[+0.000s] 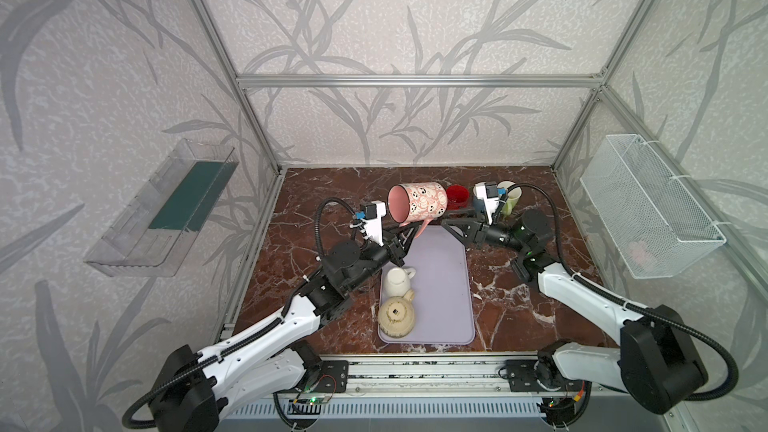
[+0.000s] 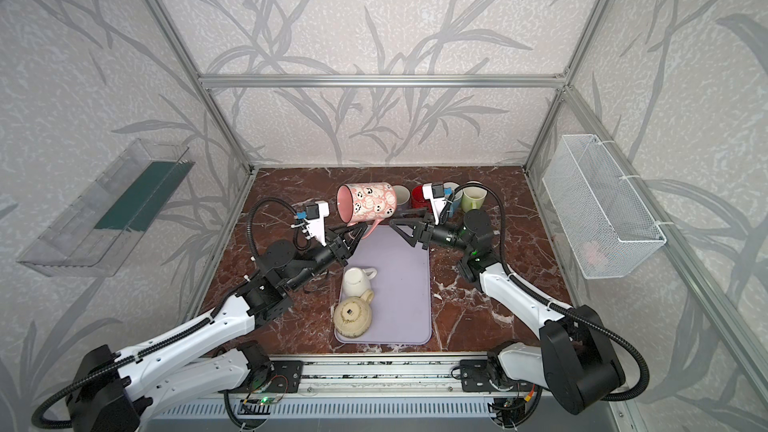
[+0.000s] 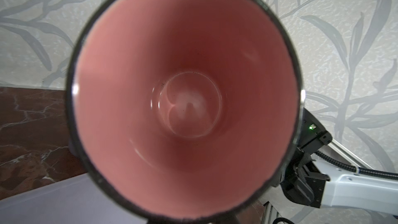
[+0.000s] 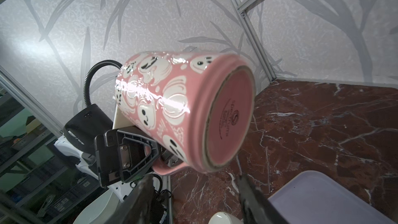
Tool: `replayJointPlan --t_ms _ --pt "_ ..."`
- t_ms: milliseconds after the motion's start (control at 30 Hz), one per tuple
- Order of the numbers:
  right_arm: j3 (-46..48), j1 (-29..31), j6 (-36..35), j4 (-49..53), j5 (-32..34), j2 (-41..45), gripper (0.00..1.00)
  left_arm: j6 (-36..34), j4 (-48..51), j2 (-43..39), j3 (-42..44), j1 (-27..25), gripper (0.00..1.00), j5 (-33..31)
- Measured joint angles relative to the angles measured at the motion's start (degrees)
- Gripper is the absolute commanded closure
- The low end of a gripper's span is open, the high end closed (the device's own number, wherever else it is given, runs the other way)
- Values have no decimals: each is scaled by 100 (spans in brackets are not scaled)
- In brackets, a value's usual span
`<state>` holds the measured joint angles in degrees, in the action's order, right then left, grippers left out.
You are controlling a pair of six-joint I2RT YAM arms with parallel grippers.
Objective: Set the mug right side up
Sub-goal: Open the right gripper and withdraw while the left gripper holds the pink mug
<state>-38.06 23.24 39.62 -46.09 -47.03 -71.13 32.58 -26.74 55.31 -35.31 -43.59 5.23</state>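
Pink mug (image 1: pixel 417 201) | sideways in left claw (image 1: pixel 409 234) | tray (image 1: pixel 444 284) holds two cups (image 1: pixel 397 281)

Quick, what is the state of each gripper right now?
Left gripper: closed on the handle of the pink mug.
Right gripper: open, holding nothing.

You've got the mug (image 1: pixel 417 201) on its side in the air over the mat's (image 1: pixel 440 284) far end, mouth to the left. Left gripper (image 1: pixel 405 236) below it at the handle, right gripper (image 1: pixel 445 220) just right of its base. Two upturned cups (image 1: pixel 397 281) on the mat's near-left corner. Row of cups (image 2: pixel 472 200) behind, along the back wall.
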Motion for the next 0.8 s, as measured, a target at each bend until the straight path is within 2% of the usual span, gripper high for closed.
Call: replayJointPlan --t_ms 267,400,600,800 --pt "192 0 -787 1445 1086 457 36 -448 1609 -120 -411 0 100 -625" --pt "457 0 -1021 2046 1694 708 31 -728 2533 -94 -852 0 100 -940" --pt "662 79 -1226 2697 2162 754 21 -1200 3823 157 -1705 28 100 -1467" --pt "916 365 -1233 2677 2422 299 11 -1464 4970 815 -2590 273 100 -1766"
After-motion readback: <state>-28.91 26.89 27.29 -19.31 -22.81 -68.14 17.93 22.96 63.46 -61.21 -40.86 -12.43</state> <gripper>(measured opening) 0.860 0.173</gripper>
